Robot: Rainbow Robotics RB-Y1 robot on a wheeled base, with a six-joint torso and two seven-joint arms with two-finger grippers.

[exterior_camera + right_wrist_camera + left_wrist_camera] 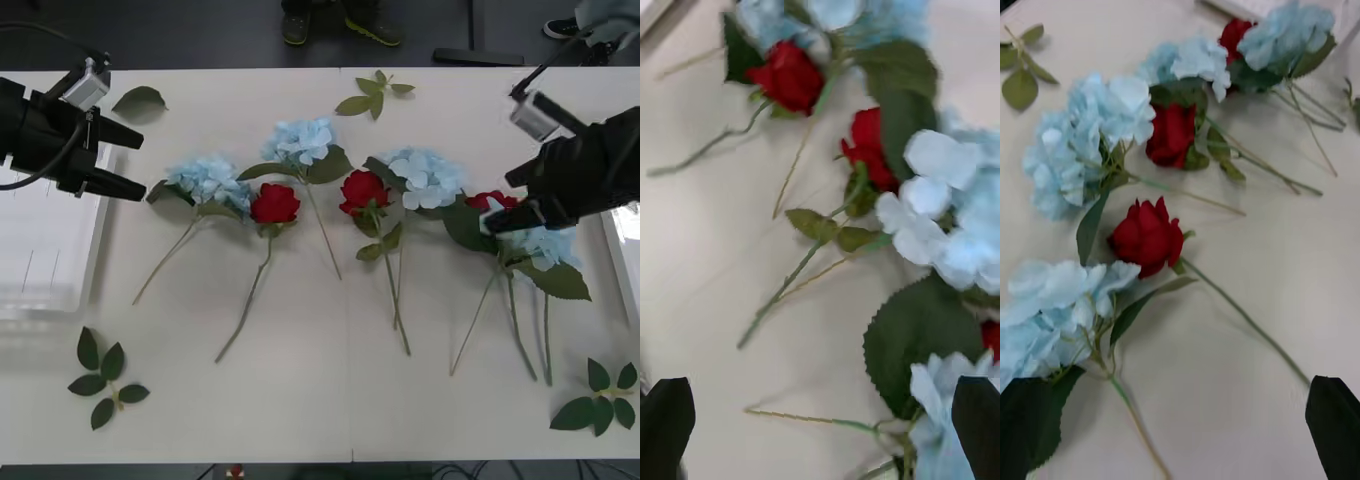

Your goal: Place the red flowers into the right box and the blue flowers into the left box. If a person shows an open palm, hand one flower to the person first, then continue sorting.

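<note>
White table, eight flowers in a row, no flower in a tray yet. Better to lower the right gripper (fingers spread, holding nothing) onto one stem only, at the rightmost red rose among hydrangeas. Left gripper open, hovering beside left box.

Four red flowers, four blue flowers, two boxes, four loose leaf sprigs.

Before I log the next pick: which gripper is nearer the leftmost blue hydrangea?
Left. The left gripper hangs open just beside the leftmost blue hydrangea, over the table's left end. The right gripper is across the table, above the rightmost flowers.
</note>
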